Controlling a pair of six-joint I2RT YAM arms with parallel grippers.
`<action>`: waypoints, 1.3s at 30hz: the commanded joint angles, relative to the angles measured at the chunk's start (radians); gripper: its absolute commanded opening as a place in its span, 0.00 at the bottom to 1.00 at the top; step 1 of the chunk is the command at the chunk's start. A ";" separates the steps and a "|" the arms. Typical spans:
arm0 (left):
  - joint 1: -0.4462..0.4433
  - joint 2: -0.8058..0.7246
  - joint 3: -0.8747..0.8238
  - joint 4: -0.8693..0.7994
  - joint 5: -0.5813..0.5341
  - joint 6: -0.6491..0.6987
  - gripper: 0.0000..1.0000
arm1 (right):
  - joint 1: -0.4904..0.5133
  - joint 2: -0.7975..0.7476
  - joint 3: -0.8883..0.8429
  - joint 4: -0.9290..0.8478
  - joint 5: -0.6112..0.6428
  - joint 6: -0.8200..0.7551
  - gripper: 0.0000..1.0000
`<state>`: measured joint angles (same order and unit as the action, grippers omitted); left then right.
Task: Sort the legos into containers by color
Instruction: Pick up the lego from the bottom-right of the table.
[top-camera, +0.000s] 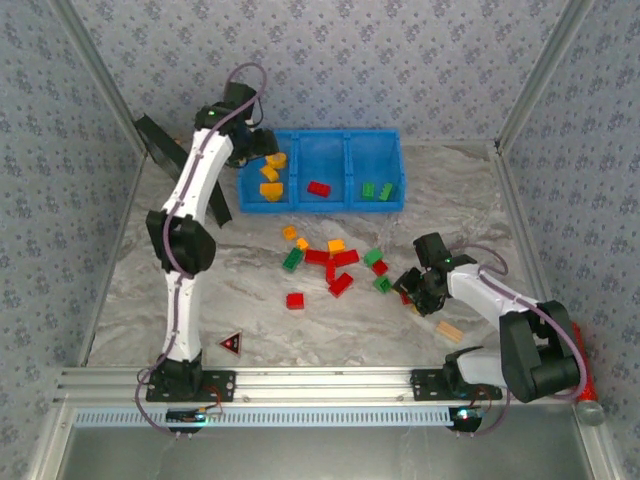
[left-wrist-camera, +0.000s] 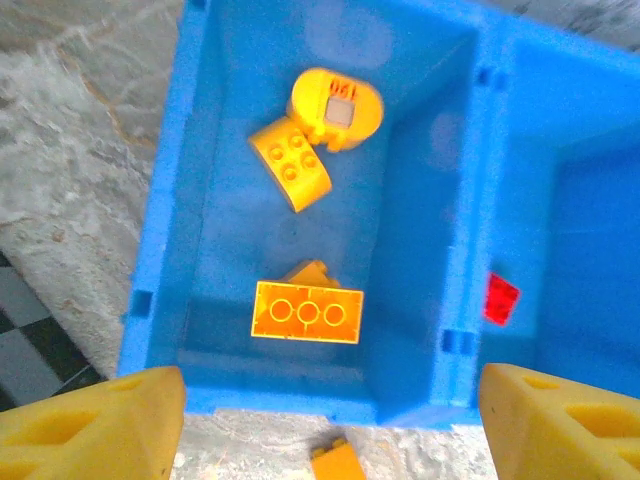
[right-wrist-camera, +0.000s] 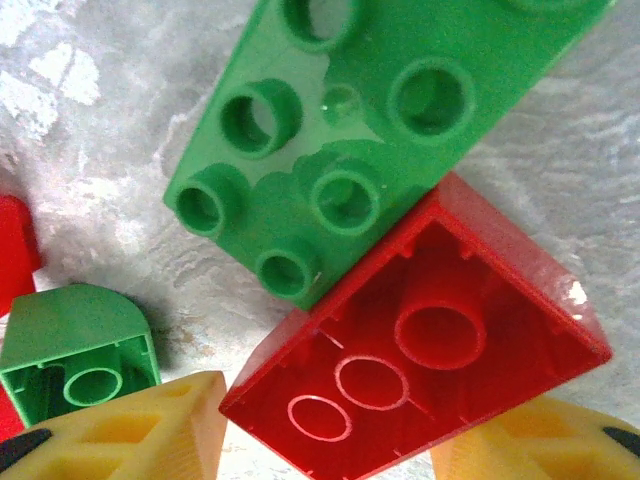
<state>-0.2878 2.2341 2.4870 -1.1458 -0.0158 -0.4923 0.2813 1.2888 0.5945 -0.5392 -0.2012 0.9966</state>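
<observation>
A red brick (right-wrist-camera: 420, 350) is flanked closely by the fingers (right-wrist-camera: 130, 435) of the right gripper (right-wrist-camera: 335, 438), possibly clasped; the left gripper (left-wrist-camera: 330, 425) is spread wide above the blue bin (left-wrist-camera: 160, 200).

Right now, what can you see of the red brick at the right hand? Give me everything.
The red brick is glossy plastic, oblong, lying hollow side up on the marbled table; three round tubes in a row show inside its walls. It sits diagonally in the right wrist view, between the right hand's yellow fingers. I cannot tell whether they clamp it. A green brick, studs up, lies against its upper long edge.
</observation>
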 joint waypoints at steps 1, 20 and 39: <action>-0.002 -0.136 -0.058 -0.041 -0.002 0.041 0.77 | 0.001 0.029 -0.002 0.016 0.021 -0.027 0.53; 0.019 -0.475 -0.531 0.093 0.004 0.086 0.79 | 0.050 -0.040 0.046 -0.145 0.057 -0.054 0.64; 0.042 -0.440 -0.507 0.090 0.030 0.123 0.80 | -0.032 0.129 0.142 -0.074 0.083 -0.081 0.71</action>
<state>-0.2550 1.7935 1.9549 -1.0512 -0.0071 -0.3885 0.2558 1.3842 0.7124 -0.6163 -0.1383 0.9337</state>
